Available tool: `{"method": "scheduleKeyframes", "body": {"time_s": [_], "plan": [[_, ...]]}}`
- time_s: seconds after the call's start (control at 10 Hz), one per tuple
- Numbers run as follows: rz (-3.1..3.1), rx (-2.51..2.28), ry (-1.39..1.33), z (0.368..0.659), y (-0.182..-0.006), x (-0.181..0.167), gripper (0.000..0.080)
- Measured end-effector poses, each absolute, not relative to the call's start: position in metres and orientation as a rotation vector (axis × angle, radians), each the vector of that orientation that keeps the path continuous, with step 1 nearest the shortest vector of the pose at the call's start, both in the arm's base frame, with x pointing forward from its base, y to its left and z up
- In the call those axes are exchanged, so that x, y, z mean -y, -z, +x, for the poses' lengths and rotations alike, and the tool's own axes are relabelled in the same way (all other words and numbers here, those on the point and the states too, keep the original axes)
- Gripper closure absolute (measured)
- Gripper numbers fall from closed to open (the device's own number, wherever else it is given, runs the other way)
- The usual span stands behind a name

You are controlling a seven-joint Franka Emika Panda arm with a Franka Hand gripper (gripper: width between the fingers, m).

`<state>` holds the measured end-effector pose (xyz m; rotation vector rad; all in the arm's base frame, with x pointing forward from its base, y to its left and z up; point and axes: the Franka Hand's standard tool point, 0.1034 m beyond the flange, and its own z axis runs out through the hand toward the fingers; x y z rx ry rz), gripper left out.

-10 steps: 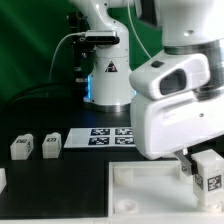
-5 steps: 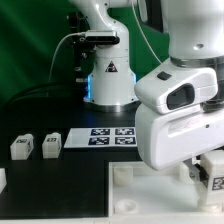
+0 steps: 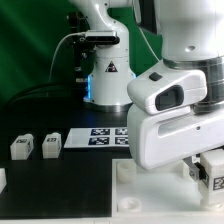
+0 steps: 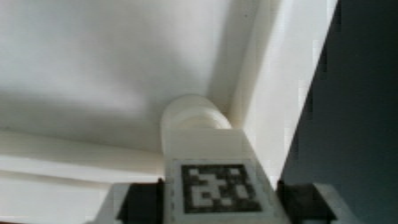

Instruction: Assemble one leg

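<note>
At the exterior view's left edge, a white piece (image 3: 2, 180) is cut off by the picture, so I cannot tell what it is. Next to it, the first loose leg (image 3: 21, 147) and the second loose leg (image 3: 50, 146) stand side by side on the black table (image 3: 60, 190). They are near each other but not touching. A strip of black table lies between them and the other things.

Then comes the marker board (image 3: 98, 138), lying flat, just past the second loose leg. Behind it stands my white base (image 3: 105, 75).

In front sits the big white tabletop (image 3: 128, 192). It has a raised rim all around its edge.

At the exterior view's right is my gripper (image 3: 207, 172). It is squeezed onto the leg (image 3: 213, 170), and the leg's square tag faces out. My big white wrist hides much of the tabletop there.

In the wrist view, my fingers (image 4: 139, 202) press the leg (image 4: 201, 135) from both sides. Its round end points into the inside corner of the tabletop (image 4: 107, 70), where two rim walls meet. There is very little room between the leg and those walls. I cannot tell if the leg touches the floor of the tabletop. Away from the corner, the flat white floor spreads wide. Past the rim, the black table (image 4: 365, 90) shows.
</note>
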<state>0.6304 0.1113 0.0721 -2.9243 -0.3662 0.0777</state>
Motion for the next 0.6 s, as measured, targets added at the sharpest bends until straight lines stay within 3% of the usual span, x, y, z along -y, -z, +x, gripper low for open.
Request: {"method": "scheduleKeyframes", "body": {"time_s": [0.6], "plan": [[-2.817, -0.825, -0.092, 0.6288, -0.0667, -0.1164, 0.0506]]}}
